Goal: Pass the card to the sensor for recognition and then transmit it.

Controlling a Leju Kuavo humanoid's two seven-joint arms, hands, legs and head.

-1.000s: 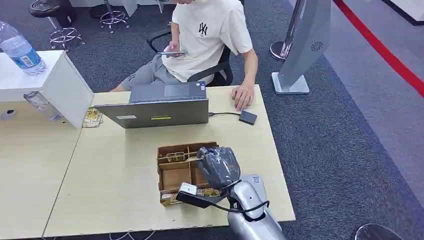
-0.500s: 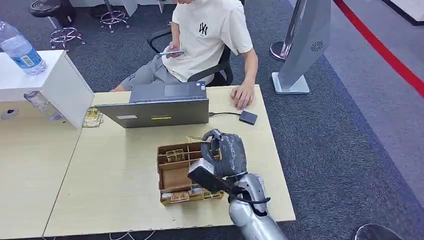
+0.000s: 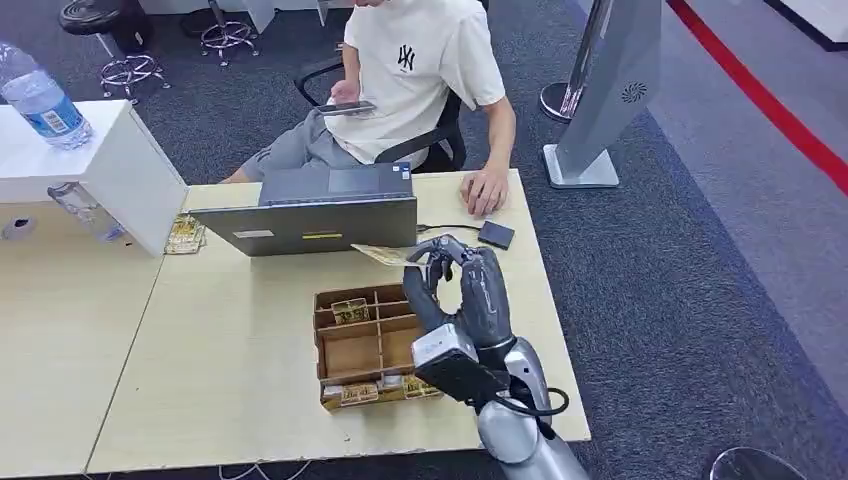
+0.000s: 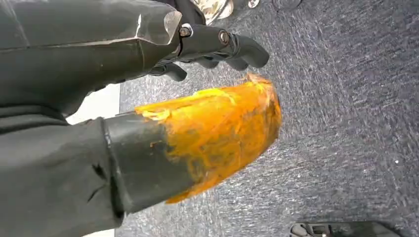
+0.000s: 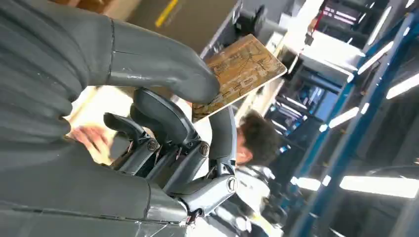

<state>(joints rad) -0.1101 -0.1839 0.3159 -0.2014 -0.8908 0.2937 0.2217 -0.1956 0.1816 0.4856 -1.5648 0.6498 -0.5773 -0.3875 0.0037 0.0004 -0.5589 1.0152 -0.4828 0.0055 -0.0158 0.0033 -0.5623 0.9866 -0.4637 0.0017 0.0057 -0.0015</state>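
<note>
My right hand (image 3: 455, 290) is raised above the table, between the card box (image 3: 345, 355) and the laptop. It pinches a patterned tan card (image 3: 384, 255) between thumb and a finger, and the card sticks out level towards the laptop. The right wrist view shows the same card (image 5: 239, 71) under the grey thumb (image 5: 163, 66). The small black sensor (image 3: 496, 235) lies on the table beyond the hand, wired to the laptop. My left hand (image 4: 148, 113) hangs over dark carpet, its thumb smeared orange, its fingers (image 4: 222, 42) holding nothing.
A grey laptop (image 3: 320, 215) stands at the far side of the wooden table (image 3: 220, 340). A person sits behind it with one hand (image 3: 487, 190) on the table by the sensor. A white box (image 3: 110, 170) and a water bottle (image 3: 40, 100) are at the left.
My right hand has lifted out of the card box with the card and risen towards the laptop and sensor, turning so that the fingers point up.
</note>
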